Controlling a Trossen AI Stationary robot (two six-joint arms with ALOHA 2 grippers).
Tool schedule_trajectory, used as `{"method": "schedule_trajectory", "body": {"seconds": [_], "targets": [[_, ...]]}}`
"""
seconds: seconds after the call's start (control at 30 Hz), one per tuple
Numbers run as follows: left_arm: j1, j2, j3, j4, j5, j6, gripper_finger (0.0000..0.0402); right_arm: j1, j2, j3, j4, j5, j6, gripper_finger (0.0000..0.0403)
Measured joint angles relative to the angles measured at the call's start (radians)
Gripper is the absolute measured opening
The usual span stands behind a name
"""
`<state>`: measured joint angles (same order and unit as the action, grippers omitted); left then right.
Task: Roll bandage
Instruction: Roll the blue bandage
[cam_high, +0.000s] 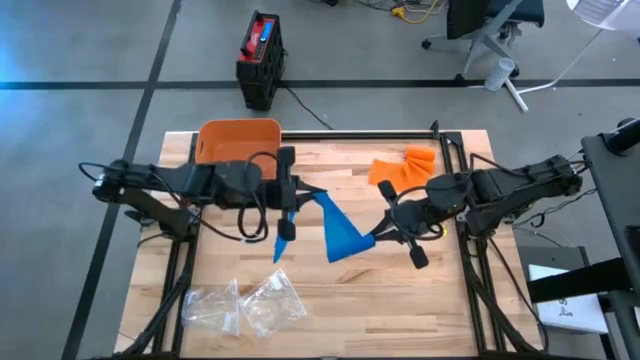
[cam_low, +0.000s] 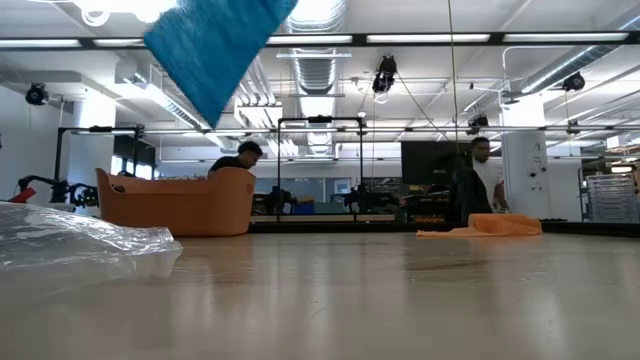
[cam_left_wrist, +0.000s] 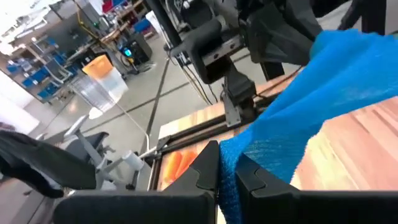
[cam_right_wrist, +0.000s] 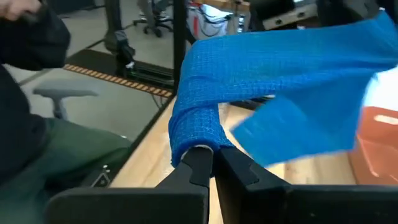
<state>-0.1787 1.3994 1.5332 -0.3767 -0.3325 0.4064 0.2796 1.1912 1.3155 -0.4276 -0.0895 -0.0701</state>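
Note:
A blue mesh bandage (cam_high: 338, 228) hangs in the air between my two grippers, above the middle of the wooden table (cam_high: 330, 300). My left gripper (cam_high: 292, 203) is shut on its left end, and a short tail (cam_high: 285, 243) hangs below the fingers. My right gripper (cam_high: 381, 234) is shut on its right end. The low view shows only a hanging blue part of the bandage (cam_low: 220, 45), well above the tabletop. Both grippers point roughly level toward each other. My left gripper pinches the bandage near its left end (cam_left_wrist: 231, 163) between its two fingers (cam_left_wrist: 208, 167), coming level from the table's left. The strip runs slack from there toward the other arm, clear of the table. My right gripper pinches the bandage's bunched right end (cam_right_wrist: 194, 132) between its two fingers (cam_right_wrist: 198, 163), coming level from the table's right. The cloth bulges up above the fingertips, then spreads wide toward the left arm, lifted clear of the table.
An orange bin (cam_high: 238, 140) stands at the far left of the table and orange cloth (cam_high: 405, 165) lies at the far right. Clear plastic bags (cam_high: 245, 305) lie near the front edge. A black-and-red case (cam_high: 260, 60) is on the floor. People show beyond the table.

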Motion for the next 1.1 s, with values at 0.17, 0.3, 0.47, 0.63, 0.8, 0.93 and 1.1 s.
{"method": "schedule_trajectory", "body": {"seconds": [0.17,0.3,0.47,0.63,0.8,0.93,1.1], "targets": [[0.002,0.000,-0.065,0.052,0.000,-0.003,0.0026,0.000,0.000,0.000,0.016,-0.023,0.008,0.0003],[-0.001,-0.009,-0.095,0.009,-0.001,-0.023,0.0081,0.000,-0.002,0.000,0.023,-0.024,0.044,0.0003],[-0.019,-0.025,-0.094,-0.072,-0.071,-0.042,0.0170,0.000,-0.021,0.000,0.054,-0.023,0.083,0.0003],[-0.038,-0.041,-0.094,-0.144,-0.088,-0.124,0.0244,-0.006,-0.047,0.000,0.075,0.040,0.194,0.0003],[-0.076,-0.047,-0.094,-0.117,-0.068,-0.172,0.0278,-0.029,-0.066,0.000,0.063,0.132,0.278,0.0003],[-0.085,-0.047,-0.094,-0.090,-0.011,-0.199,0.0287,-0.035,-0.066,0.000,0.067,0.131,0.279,0.0003],[-0.077,-0.046,-0.096,-0.066,-0.002,-0.228,0.0302,-0.036,-0.066,0.000,0.068,0.134,0.262,0.0003]]}}
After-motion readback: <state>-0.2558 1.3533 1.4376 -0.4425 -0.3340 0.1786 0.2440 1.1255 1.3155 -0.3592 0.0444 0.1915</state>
